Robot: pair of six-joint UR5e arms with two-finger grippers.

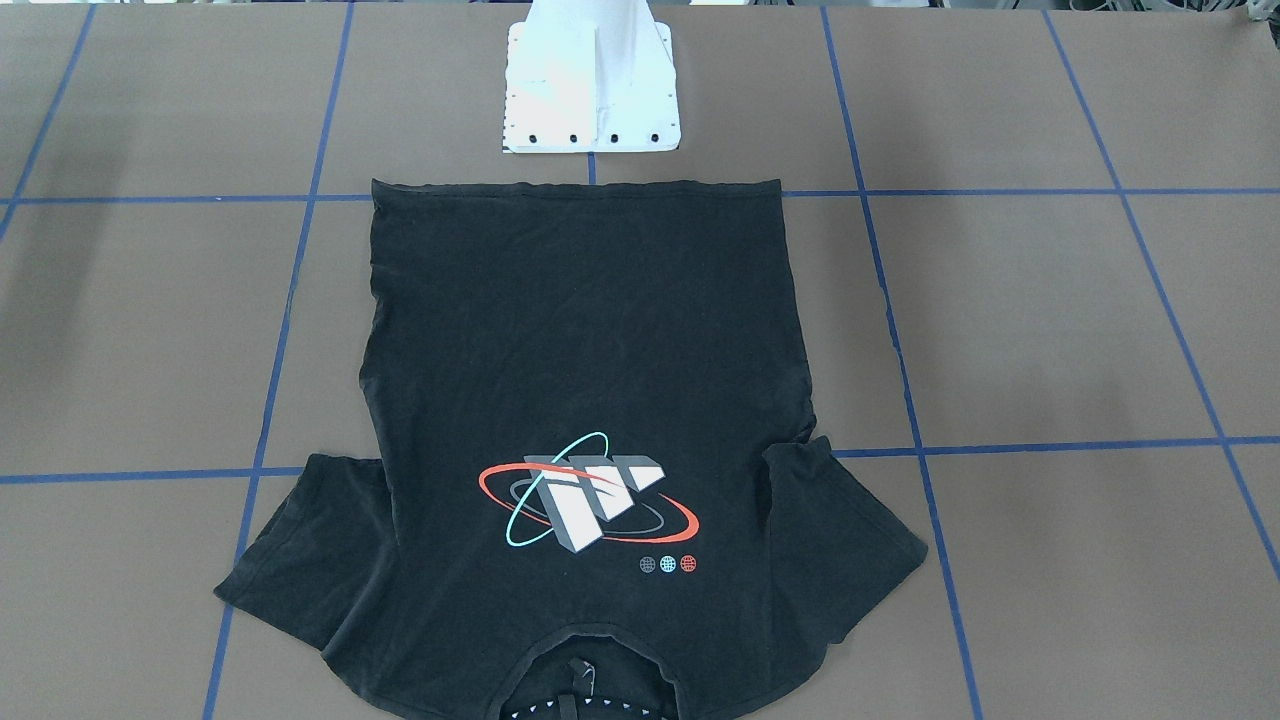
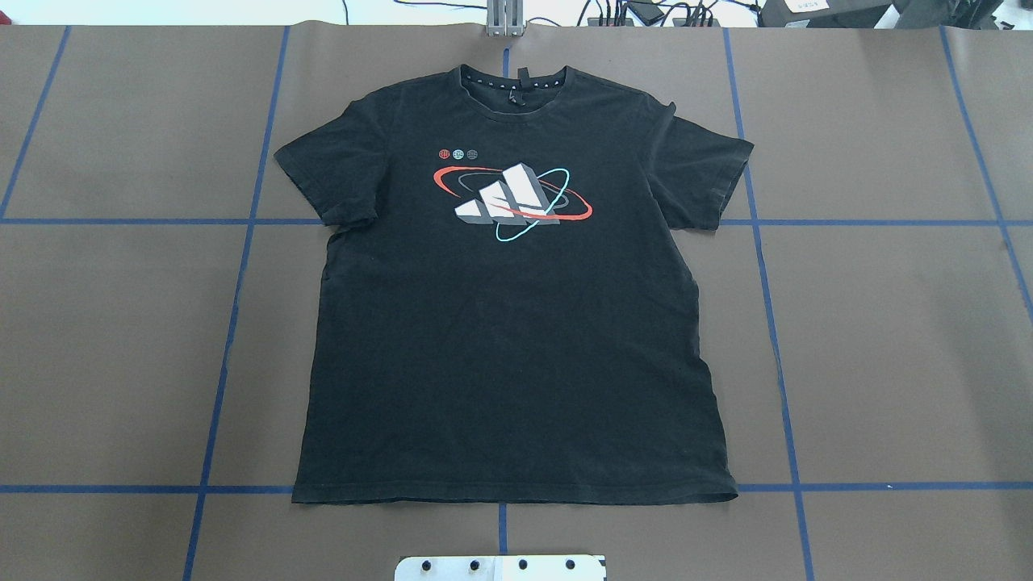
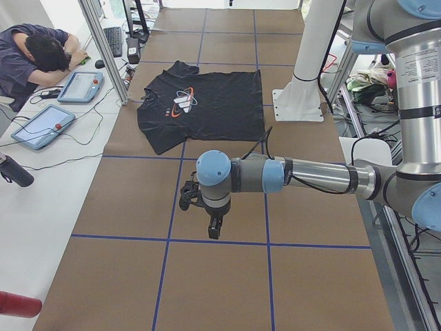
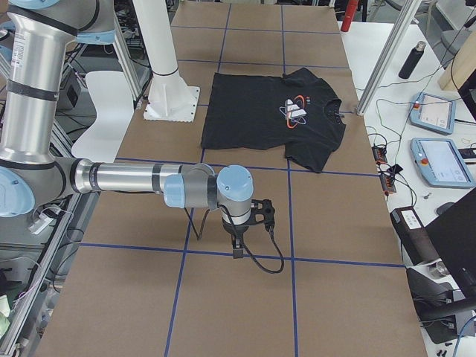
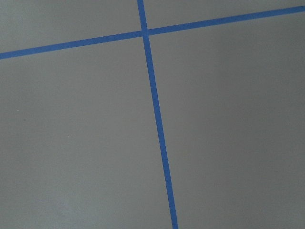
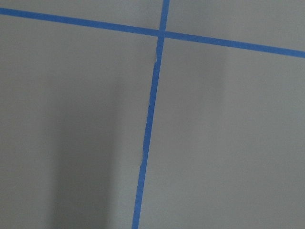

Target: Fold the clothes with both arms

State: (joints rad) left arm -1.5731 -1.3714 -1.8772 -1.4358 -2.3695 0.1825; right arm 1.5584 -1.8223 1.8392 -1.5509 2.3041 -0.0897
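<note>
A brown-papered table [image 2: 888, 323], ruled into squares by blue tape lines [image 5: 155, 109], fills the scene. The robot's left arm [image 3: 317, 176] stretches out low over the table's left end. The right arm [image 4: 126, 178] does the same at the right end, and both are well apart from the garment.

A black short-sleeved T-shirt [image 2: 508, 347] lies flat in the middle of the table. Both sleeves are spread, the hem is near the white pedestal base [image 1: 592, 90] and the collar is at the far edge.

The left gripper [image 3: 215, 231] points down above bare paper, near a tape line. Only the side camera catches it, so whether its fingers are apart or together cannot be told. The right gripper [image 4: 237, 249] hangs likewise over a tape line at the other end, and its fingers are just as unreadable. Both wrist cameras show only paper and a tape crossing.

The white, red and cyan orbit-ring logo [image 2: 512, 200] faces up across the chest.
</note>
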